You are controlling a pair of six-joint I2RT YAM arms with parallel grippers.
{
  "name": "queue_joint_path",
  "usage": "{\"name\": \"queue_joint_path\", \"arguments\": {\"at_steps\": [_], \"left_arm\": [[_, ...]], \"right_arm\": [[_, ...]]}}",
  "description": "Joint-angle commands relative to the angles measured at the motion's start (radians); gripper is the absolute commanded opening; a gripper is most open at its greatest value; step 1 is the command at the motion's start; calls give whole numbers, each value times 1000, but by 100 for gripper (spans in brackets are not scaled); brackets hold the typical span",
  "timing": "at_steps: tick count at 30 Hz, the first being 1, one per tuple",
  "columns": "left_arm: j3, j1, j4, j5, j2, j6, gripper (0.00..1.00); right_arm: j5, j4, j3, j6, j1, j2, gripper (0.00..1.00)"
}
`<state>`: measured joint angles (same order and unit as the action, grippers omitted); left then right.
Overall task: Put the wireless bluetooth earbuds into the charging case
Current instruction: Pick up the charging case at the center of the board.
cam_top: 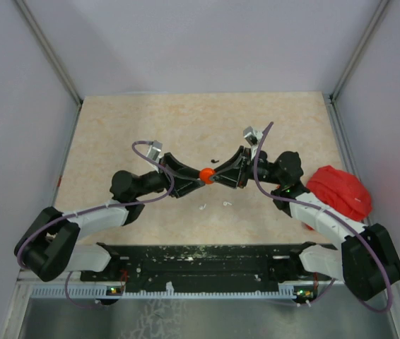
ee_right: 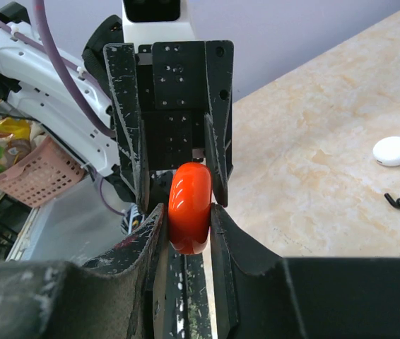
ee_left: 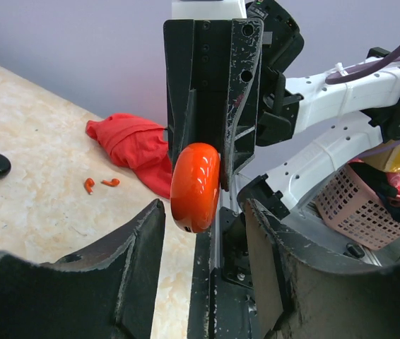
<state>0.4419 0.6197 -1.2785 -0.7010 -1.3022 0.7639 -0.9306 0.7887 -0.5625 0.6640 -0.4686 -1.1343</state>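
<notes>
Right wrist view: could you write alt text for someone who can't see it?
The right gripper clamps a glossy orange charging case edge-on, while the left gripper faces it with open fingers flanking the case. On the beige table beyond lie a white round case and a black earbud.

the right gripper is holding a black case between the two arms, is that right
Not black. The case held in the right gripper between the two arms is red-orange; the right wrist view shows it clamped between that gripper's fingers.
</notes>
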Motion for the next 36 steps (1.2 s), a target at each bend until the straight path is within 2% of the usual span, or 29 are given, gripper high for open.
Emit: {"name": "queue_joint_path", "arguments": {"at_steps": [1,12,23,30,36], "left_arm": [[2,-5,-101,-26,-9,50,53],[10,-4,-120,-54,-18,88,40],[32,-5,-97,-86,-33,82,36],[73,-15,57,-192,3,-5,35],[144,-38,364,-315,68,-173,37]], "right_arm": [[-20,100,-4,9,-18,-5,13],[-15,108,-6,3,-32,-20,13],[-13,19,-33,-66,-50,-26,13],[-35,-88,-58,-128,-50,-5,13],[-66,-248,-103,-223,-51,17,13]]}}
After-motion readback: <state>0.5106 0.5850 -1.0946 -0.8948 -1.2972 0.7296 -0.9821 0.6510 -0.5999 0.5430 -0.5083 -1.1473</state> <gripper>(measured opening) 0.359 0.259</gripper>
